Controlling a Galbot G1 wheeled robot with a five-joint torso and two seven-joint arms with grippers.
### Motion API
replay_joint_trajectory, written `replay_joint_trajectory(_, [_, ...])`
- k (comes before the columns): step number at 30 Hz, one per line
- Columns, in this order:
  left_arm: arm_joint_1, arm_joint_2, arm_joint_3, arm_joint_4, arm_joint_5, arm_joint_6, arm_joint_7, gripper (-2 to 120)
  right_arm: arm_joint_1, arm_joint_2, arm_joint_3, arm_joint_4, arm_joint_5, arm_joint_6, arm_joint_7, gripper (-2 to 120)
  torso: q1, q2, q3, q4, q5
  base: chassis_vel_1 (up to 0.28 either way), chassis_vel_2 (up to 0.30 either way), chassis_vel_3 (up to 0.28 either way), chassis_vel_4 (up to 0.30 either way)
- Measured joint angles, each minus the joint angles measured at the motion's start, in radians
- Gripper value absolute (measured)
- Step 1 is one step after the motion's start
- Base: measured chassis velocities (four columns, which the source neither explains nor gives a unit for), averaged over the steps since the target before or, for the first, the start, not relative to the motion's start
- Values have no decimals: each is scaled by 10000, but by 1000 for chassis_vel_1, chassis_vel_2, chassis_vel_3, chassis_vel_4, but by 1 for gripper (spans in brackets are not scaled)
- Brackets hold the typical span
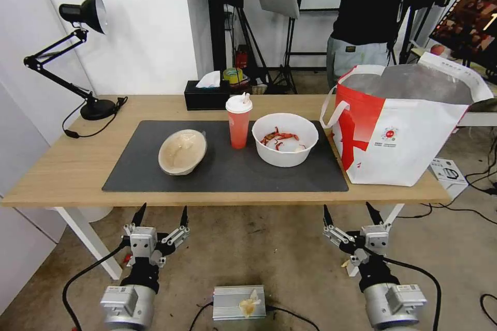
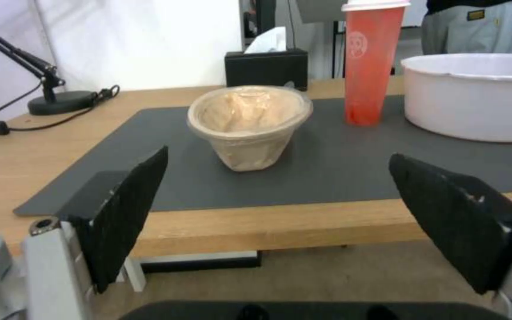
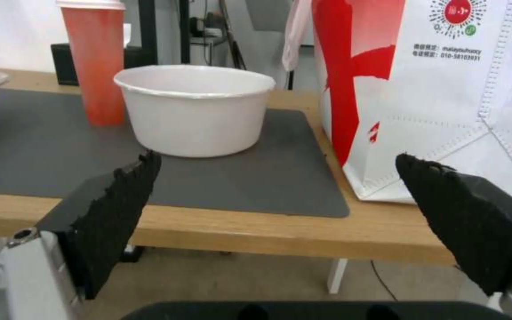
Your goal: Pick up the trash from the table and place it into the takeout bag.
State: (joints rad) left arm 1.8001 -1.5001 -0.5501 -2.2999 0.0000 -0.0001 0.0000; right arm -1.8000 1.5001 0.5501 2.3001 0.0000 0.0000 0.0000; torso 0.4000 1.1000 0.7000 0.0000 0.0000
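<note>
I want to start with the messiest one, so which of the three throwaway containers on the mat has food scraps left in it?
The white round bowl, nearest the takeout bag: red scraps lie inside. The beige paper bowl looks empty, and the red cup is lidded.

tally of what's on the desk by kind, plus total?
Bowls: 2, beige paper bowl and white bowl
Cups: 1, red cup
Bags: 1, takeout bag
Tissue boxes: 1, black tissue box
Lamps: 1, desk lamp
Mats: 1, grey mat
Total: 7
</note>
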Motion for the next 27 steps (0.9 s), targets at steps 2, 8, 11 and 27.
replay_joint_trajectory(2, [0,0,0,0,0,0,0,100,0,0,0,0,0,0,0,100,0,0,0,0,0,0,0,0,0])
replay_joint_trajectory(8, [0,0,0,0,0,0,0,100,0,0,0,0,0,0,0,100,0,0,0,0,0,0,0,0,0])
replay_joint_trajectory(11, [0,0,0,0,0,0,0,100,0,0,0,0,0,0,0,100,0,0,0,0,0,0,0,0,0])
replay_joint_trajectory(27, [645,267,163,-628,-73,38,-1338,100,330,-1224,-254,240,596,-584,355,100,0,0,0,1,0,0,0,0,0])
